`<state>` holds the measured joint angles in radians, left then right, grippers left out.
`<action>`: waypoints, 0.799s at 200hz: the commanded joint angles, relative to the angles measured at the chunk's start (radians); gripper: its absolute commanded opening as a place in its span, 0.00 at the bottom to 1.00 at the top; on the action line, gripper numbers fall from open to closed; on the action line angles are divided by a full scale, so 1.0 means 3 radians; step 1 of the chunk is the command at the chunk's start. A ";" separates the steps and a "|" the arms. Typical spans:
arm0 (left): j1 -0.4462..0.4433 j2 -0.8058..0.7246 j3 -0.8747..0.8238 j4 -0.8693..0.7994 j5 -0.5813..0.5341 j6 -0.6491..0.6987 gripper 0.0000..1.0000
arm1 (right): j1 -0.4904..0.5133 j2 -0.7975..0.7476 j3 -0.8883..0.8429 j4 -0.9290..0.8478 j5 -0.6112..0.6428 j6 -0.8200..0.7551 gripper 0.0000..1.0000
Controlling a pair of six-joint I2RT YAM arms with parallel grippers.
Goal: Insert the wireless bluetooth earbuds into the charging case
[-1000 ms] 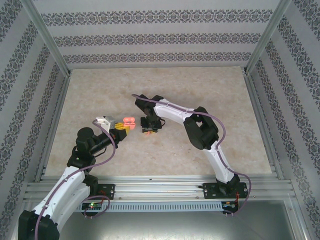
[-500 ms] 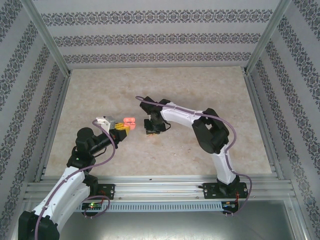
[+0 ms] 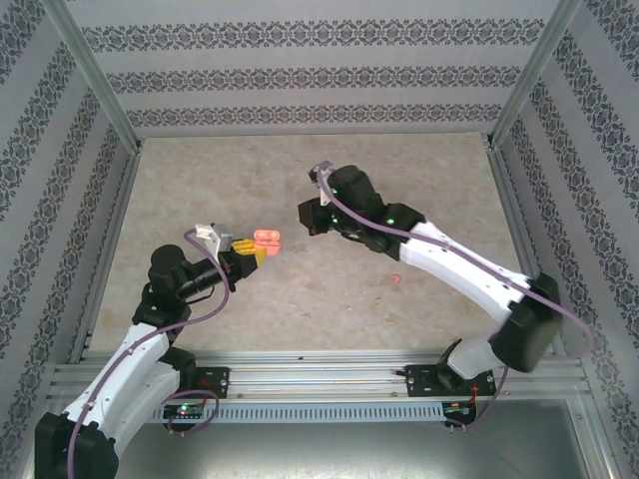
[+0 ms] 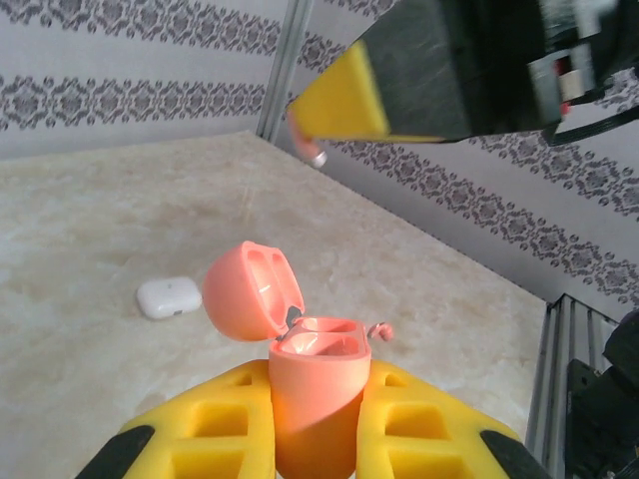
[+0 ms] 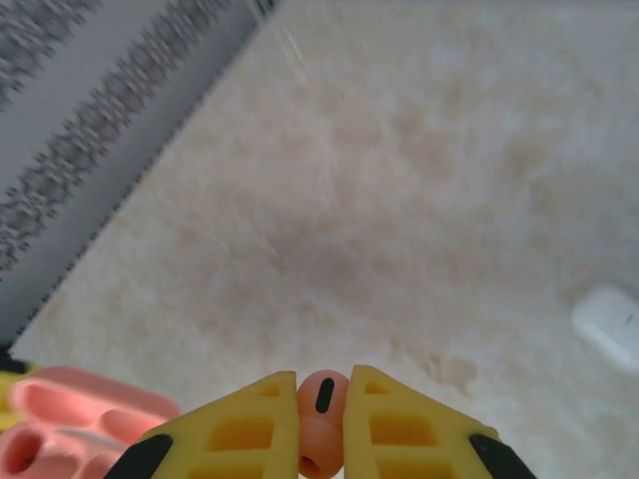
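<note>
My left gripper point(image 4: 318, 381) is shut on the coral-orange charging case point(image 4: 312, 399) and holds it upright, with the lid point(image 4: 250, 291) hinged open; both wells show. From above, the case point(image 3: 267, 240) sits at the tips of the left gripper point(image 3: 252, 251). My right gripper point(image 5: 322, 387) is shut on a coral earbud point(image 5: 321, 414) and hovers just right of and above the case point(image 5: 60, 427); from above the right gripper point(image 3: 306, 216) is close to the case. Another coral earbud point(image 3: 397, 280) lies loose on the table, also seen behind the case point(image 4: 380, 330).
A closed white case point(image 4: 168, 296) lies on the marble tabletop beyond the coral one, and also shows at the right of the right wrist view point(image 5: 609, 325). Patterned walls and aluminium posts point(image 3: 105, 90) fence the table.
The right gripper closed on a coral earbud at the table, then lifted and swung up and back with it. The left arm raised the case slightly.
</note>
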<state>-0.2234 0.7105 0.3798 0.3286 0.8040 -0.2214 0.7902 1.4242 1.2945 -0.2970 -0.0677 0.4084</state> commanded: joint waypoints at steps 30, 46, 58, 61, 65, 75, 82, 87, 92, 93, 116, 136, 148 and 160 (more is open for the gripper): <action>-0.0085 0.0238 0.0287 0.0597 0.0203 -0.0257 0.00 | 0.0250 -0.0386 -0.0276 0.0766 0.0112 -0.0575 0.13; -0.0124 0.0333 0.0331 0.0756 0.0235 -0.0355 0.00 | 0.0345 -0.0371 -0.0258 0.0823 0.0161 -0.0726 0.12; -0.0164 0.0390 0.0359 0.0843 0.0239 -0.0415 0.00 | 0.0417 -0.0348 -0.0241 0.0864 0.0222 -0.0836 0.12; -0.0178 0.0400 0.0366 0.0855 0.0237 -0.0421 0.00 | 0.0434 -0.0338 -0.0236 0.0870 0.0229 -0.0860 0.12; -0.0191 0.0415 0.0382 0.0862 0.0230 -0.0431 0.00 | 0.0454 -0.0330 -0.0227 0.0876 0.0249 -0.0906 0.11; -0.0233 0.0431 0.0406 0.0858 0.0218 -0.0423 0.00 | 0.0491 -0.0298 -0.0201 0.0891 0.0278 -0.1003 0.11; -0.0255 0.0439 0.0422 0.0853 0.0204 -0.0416 0.00 | 0.0514 -0.0284 -0.0187 0.0891 0.0303 -0.1074 0.10; -0.0265 0.0438 0.0426 0.0845 0.0191 -0.0413 0.00 | 0.0536 -0.0267 -0.0175 0.0890 0.0318 -0.1119 0.10; -0.0277 0.0438 0.0434 0.0840 0.0182 -0.0412 0.00 | 0.0552 -0.0252 -0.0166 0.0888 0.0333 -0.1173 0.10; -0.0278 0.0436 0.0435 0.0839 0.0178 -0.0412 0.00 | 0.0552 -0.0250 -0.0162 0.0885 0.0336 -0.1178 0.10; -0.0302 0.0426 0.0444 0.0828 0.0152 -0.0412 0.00 | 0.0607 -0.0215 -0.0133 0.0838 0.0396 -0.1356 0.10; -0.0317 0.0420 0.0457 0.0833 0.0120 -0.0413 0.00 | 0.0638 -0.0197 -0.0145 0.0832 0.0432 -0.1450 0.10; -0.0319 0.0425 0.0465 0.0843 0.0112 -0.0424 0.00 | 0.0648 -0.0188 -0.0158 0.0836 0.0446 -0.1492 0.10; -0.0326 0.0437 0.0473 0.0852 0.0093 -0.0426 0.00 | 0.0657 -0.0181 -0.0163 0.0842 0.0450 -0.1505 0.10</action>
<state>-0.3031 0.8467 0.4824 0.5175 0.8345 -0.3340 0.9733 1.3651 1.2324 -0.0666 0.0376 0.0113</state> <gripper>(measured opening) 0.163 0.107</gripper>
